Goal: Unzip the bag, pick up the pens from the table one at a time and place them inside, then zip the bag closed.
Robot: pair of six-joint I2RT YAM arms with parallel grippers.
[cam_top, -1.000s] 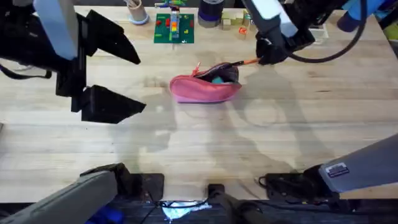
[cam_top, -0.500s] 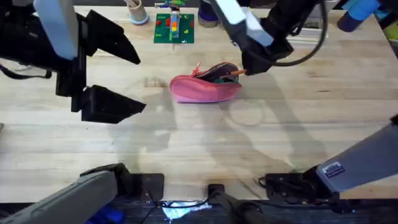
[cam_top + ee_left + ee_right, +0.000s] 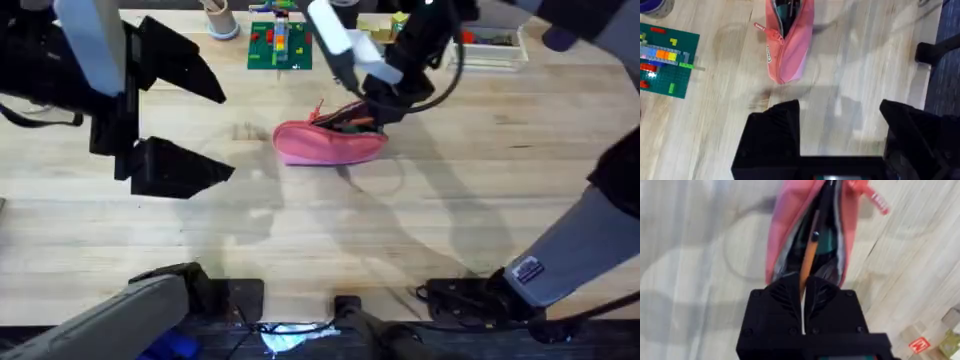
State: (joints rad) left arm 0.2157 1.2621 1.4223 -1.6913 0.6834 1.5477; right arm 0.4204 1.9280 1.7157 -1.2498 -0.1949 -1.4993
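Note:
The pink bag [image 3: 330,145] lies unzipped in the middle of the table [image 3: 330,240], its opening facing up. My right gripper [image 3: 373,108] hovers over the bag's right end, shut on the orange pen [image 3: 808,260]. The pen's black end points down into the open bag [image 3: 782,225], among dark things inside. My left gripper [image 3: 170,115] hangs open and empty, high above the table to the left of the bag. In the left wrist view the bag [image 3: 792,45] lies beyond the left gripper [image 3: 840,135], with its pink zipper pull [image 3: 761,27] sticking out.
A green brick plate [image 3: 280,45] with coloured bricks lies behind the bag, also seen as the brick plate [image 3: 662,60]. A white box [image 3: 490,45] and small blocks [image 3: 378,25] sit at the back right. Bare wood stretches in front of the bag.
My right gripper has carried the orange pen leftward from beside the bag's right end to over its opening, and the pen's end is now inside. The left arm has not moved.

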